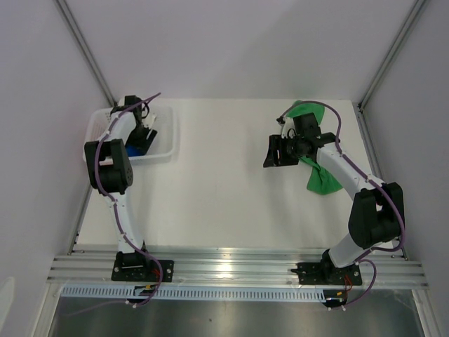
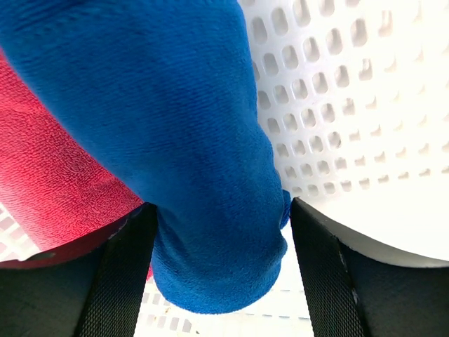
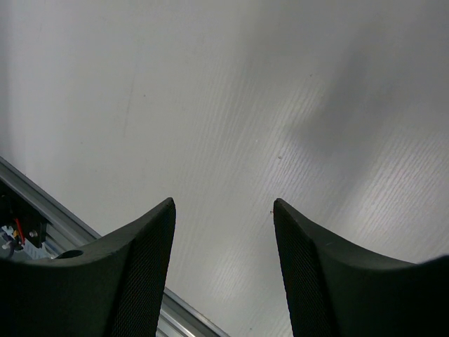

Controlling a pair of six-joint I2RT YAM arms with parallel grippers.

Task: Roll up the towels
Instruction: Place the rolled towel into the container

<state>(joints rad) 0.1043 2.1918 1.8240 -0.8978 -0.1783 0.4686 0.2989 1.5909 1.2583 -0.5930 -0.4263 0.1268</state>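
Stowing looks to be the step in hand: the left jaws reach down into the white plastic mesh basket (image 1: 168,133) at the far left of the white worktop (image 1: 224,196), and they stand wide to either side of the royal blue fleece towel (image 2: 189,140), which bulges between them as a thick, rounded bundle (a roll, by the look of it). Whether the pads press its flanks or merely flank them, I cannot tell from the wrist view. The pink-red fabric towel (image 2: 49,175) lies just beside the blue one in the same basket, touching it. The right jaws are spread with nothing between them, hanging over bare worktop near the middle-right. The bright green cloth towel (image 1: 321,179) lies on the worktop beneath the right arm, loose and rumpled, not yet rolled. So two towels seem dealt with and one remains. The next move probably calls for the left jaws to lift clear of the basket without dragging the blue bundle undone, then for both sets to flatten the green towel and catch one edge to roll it.
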